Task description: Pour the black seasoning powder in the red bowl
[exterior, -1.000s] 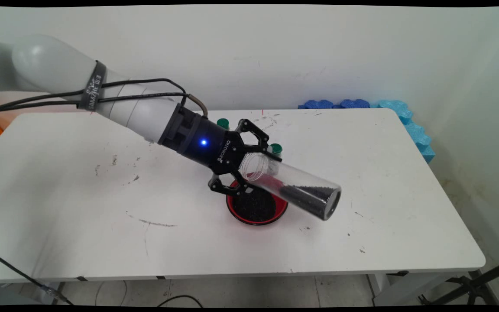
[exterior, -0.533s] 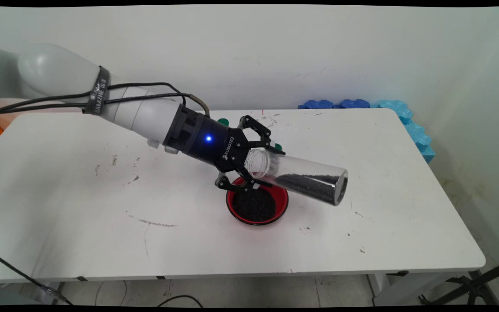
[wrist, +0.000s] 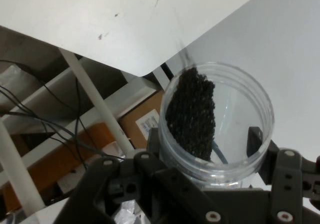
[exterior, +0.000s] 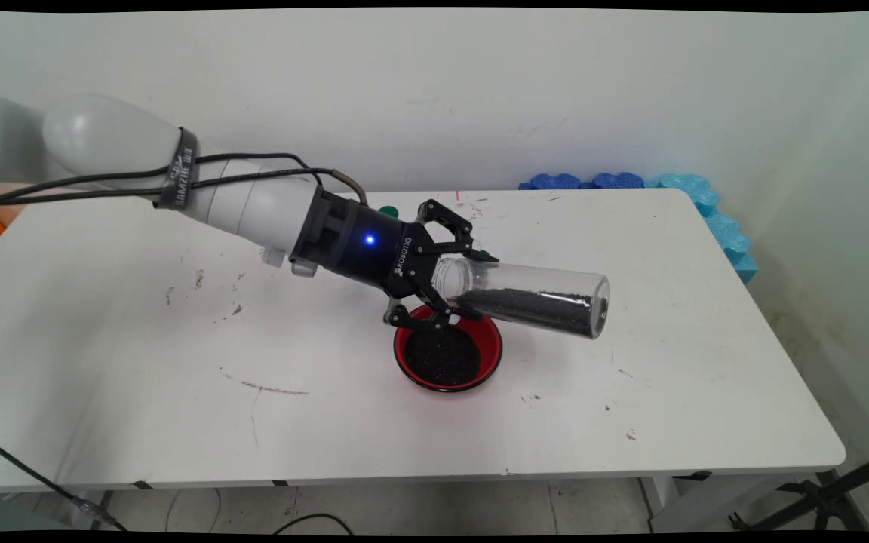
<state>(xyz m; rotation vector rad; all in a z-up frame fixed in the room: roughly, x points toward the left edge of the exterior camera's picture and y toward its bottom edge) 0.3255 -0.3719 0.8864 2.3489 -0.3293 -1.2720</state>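
The white table [exterior: 631, 392] is scuffed and marked, with a wall behind it. Blue foam pieces [exterior: 676, 197] sit off its far right corner, well away from the bowl.

The arm [exterior: 246, 200] reaches in from the left, its black cables [exterior: 102, 181] strapped along it, and ends above and just left of the bowl.

The gripper [exterior: 451, 283] is closed partway on a clear jar [exterior: 529, 298], gripping it at the neck, one finger above and one below; in the hand view the fingers [wrist: 257, 139] press on either side of the open mouth. The jar [wrist: 217, 119] lies almost level in the air, mouth towards the gripper and base pointing right, just above the bowl's far right rim and clear of it. Black grains [exterior: 532, 311] lie along its lower side from near the neck to the base, filling about half of it. In the hand view the grains [wrist: 192, 115] are heaped along one side of the jar.

The red bowl [exterior: 447, 354] stands on the table near its middle, directly under the gripper. It holds a bed of the same black grains covering its floor.

Two green caps [exterior: 388, 212] peek out behind the gripper, beyond the bowl; what they belong to is hidden.
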